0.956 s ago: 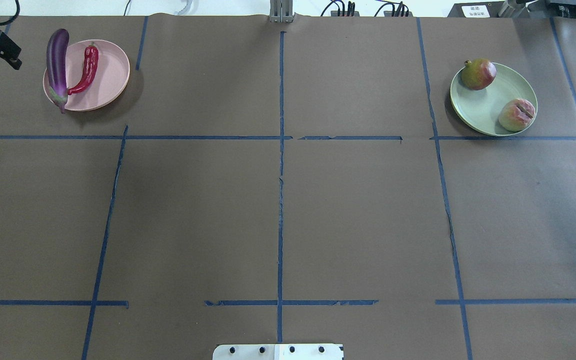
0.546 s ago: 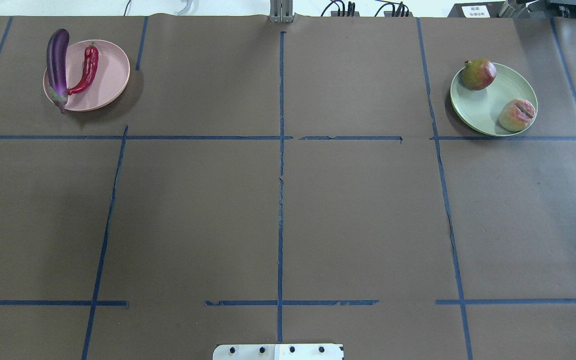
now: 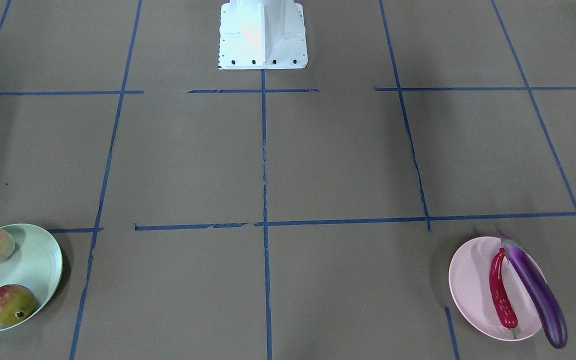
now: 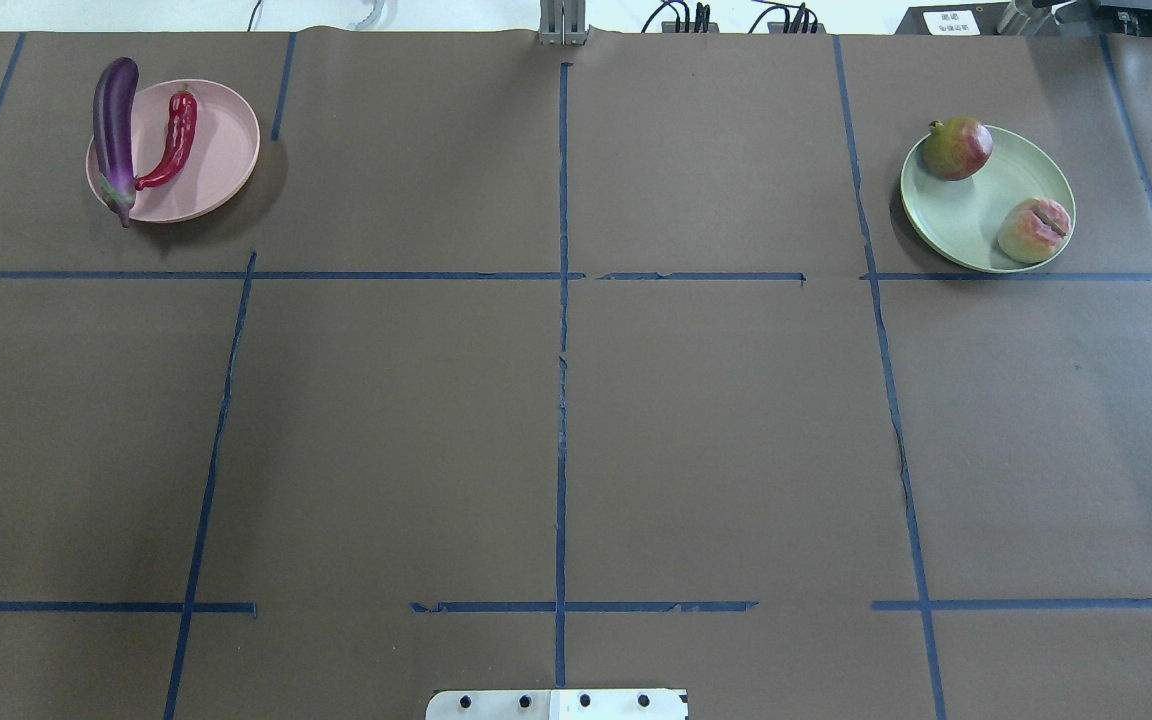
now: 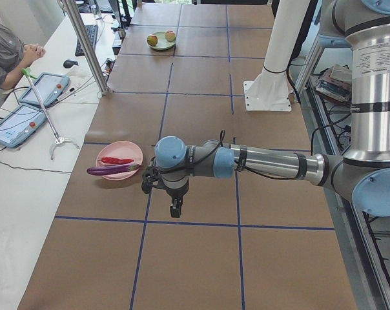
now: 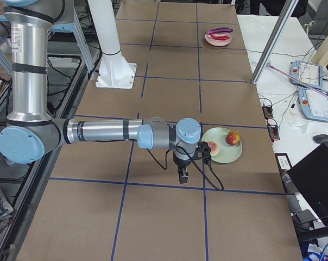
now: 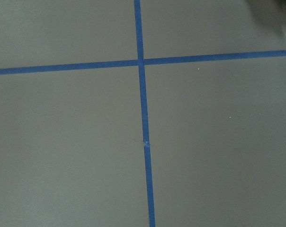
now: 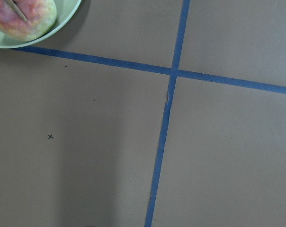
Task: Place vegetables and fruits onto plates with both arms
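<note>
The purple eggplant (image 4: 115, 135) and the red chili (image 4: 173, 138) lie on the pink plate (image 4: 221, 150) at the far left; the eggplant rests along its rim and overhangs it. The pomegranate (image 4: 957, 147) and the peach (image 4: 1034, 229) sit on the green plate (image 4: 981, 215) at the far right. The left gripper (image 5: 174, 210) shows only in the exterior left view, pointing down beside the pink plate (image 5: 121, 150); I cannot tell if it is open. The right gripper (image 6: 181, 176) shows only in the exterior right view, beside the green plate (image 6: 222, 154); I cannot tell its state. Both hold nothing visible.
The white base block (image 4: 556, 703) stands at the table's near edge. Blue tape lines divide the brown table cover. An operator (image 5: 4, 55) sits at a side bench with tablets, behind an aluminium post (image 5: 85, 45). The right wrist view shows the peach (image 8: 22, 16).
The left gripper was at the overhead view's upper-left edge one second ago and has left that view. The plates and produce have not moved.
</note>
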Controlling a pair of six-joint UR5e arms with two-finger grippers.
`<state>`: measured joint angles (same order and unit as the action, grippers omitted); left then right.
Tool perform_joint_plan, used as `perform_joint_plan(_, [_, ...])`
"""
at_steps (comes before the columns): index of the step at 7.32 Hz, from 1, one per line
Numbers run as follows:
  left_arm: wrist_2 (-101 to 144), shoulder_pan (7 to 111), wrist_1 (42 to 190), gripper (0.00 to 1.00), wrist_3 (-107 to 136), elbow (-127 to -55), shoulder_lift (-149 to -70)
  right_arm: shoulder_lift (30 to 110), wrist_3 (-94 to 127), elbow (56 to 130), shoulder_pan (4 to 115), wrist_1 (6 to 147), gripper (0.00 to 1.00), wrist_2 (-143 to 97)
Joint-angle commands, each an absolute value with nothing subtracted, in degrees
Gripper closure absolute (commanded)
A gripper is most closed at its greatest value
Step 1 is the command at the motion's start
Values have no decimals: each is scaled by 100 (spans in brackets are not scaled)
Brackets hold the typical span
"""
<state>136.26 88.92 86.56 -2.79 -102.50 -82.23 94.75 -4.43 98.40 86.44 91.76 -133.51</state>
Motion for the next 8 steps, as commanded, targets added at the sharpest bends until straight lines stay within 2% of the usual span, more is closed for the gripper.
perform_joint_plan(1, [13615, 8965, 8780, 0, -510, -10266, -8086, 9536, -431, 9852, 8648, 9176, 0, -13368])
perform_joint_plan(8, [13535, 8956, 8815, 0, -475, -10205, -8024, 9756, -422, 10037, 8640, 9167, 0, -13465])
